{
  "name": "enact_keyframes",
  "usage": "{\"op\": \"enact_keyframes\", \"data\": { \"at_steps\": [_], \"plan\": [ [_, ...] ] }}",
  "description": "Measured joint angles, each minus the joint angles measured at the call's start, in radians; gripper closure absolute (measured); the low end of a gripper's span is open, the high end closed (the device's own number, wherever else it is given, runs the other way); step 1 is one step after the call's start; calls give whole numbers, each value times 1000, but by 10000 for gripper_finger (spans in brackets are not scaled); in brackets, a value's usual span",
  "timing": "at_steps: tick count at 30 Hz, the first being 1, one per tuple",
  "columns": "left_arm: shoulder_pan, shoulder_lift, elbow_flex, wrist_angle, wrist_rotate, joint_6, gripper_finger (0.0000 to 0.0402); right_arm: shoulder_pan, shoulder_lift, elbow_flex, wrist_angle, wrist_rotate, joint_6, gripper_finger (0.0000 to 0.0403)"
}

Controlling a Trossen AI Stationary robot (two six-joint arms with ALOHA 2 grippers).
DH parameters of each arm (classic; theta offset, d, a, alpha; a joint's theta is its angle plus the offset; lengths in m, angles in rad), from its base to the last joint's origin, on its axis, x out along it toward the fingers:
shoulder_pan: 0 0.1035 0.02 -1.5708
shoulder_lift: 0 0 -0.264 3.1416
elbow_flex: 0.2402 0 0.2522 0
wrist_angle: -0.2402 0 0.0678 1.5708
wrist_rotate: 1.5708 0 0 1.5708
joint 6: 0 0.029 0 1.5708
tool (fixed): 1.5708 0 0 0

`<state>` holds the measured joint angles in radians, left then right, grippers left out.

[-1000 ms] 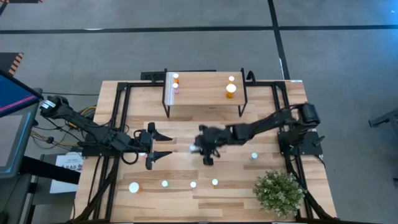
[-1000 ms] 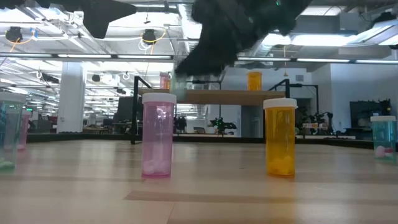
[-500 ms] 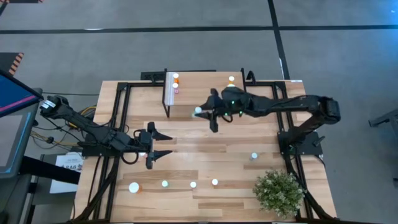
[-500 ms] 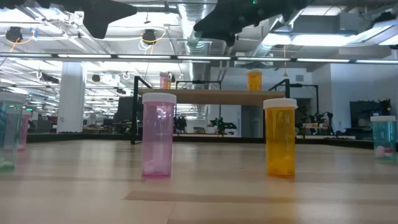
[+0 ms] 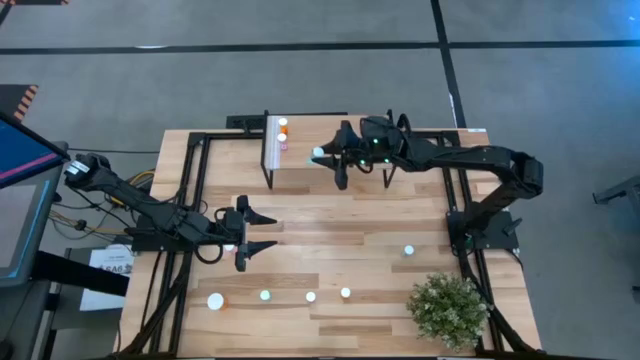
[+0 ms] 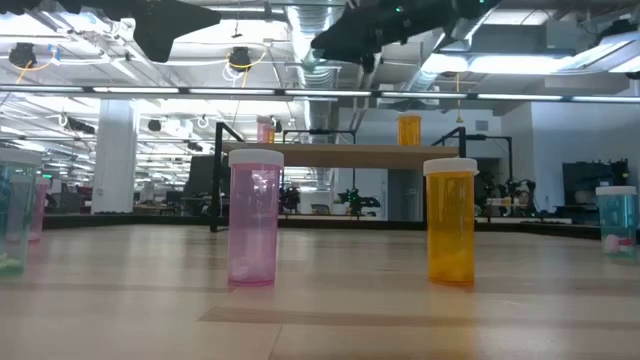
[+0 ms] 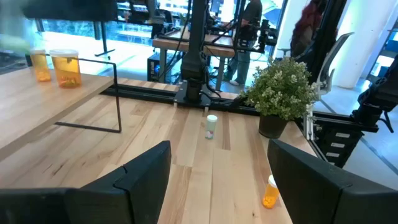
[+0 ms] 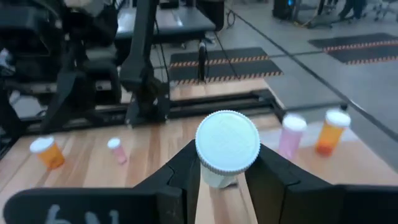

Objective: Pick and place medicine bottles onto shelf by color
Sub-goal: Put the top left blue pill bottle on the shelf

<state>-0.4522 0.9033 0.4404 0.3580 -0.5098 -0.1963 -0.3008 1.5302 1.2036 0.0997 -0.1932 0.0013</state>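
My right gripper point(image 5: 325, 156) reaches over the shelf point(image 5: 300, 160), a small light-wood platform on black legs, and is shut on a medicine bottle point(image 8: 227, 142) with a white cap and a pale body. An orange bottle and a pink bottle point(image 5: 283, 146) stand at the shelf's left end. Several more bottles stand on their bases along the table's near side, among them a large orange one point(image 5: 216, 300). In the low view a pink bottle point(image 6: 254, 216) and an orange bottle point(image 6: 451, 220) stand close by. My left gripper point(image 5: 262, 232) waits open at mid-left, holding nothing. My right gripper pinches the bottle's body just under the cap point(image 8: 217, 179) between its two fingers. The fingers come about level from the table's right side. The bottle stands upright in the hold, its cap above the fingers, lifted clear above the shelf.
A green potted plant point(image 5: 448, 308) stands at the near right corner. A black frame point(image 5: 190, 190) runs along the table's sides. A single small bottle point(image 5: 408, 250) stands right of centre. Bare wood lies between the shelf and the near row of bottles.
My right gripper has carried the bottle up from the middle of the table toward the far edge, until it hangs over the shelf. The bottle has stayed upright in the hold. The left arm has kept still.
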Motion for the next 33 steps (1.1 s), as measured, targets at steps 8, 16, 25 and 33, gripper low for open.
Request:
{"op": "enact_keyframes", "data": {
  "at_steps": [8, 16, 25, 33],
  "plan": [
    [0, 0, 0, 0, -1, 0, 146, -46, 160, 193, -125, -42, -10, 273],
    [0, 0, 0, 0, 0, 0, 146, -111, 300, 298, -156, -44, -2, 273],
    [0, 0, 0, 0, -1, 8, 146, -183, 411, 411, -208, -44, -5, 273],
    [0, 0, 0, 0, -1, 17, 146, -234, 506, 577, -388, -39, -42, 273]
  ]
}}
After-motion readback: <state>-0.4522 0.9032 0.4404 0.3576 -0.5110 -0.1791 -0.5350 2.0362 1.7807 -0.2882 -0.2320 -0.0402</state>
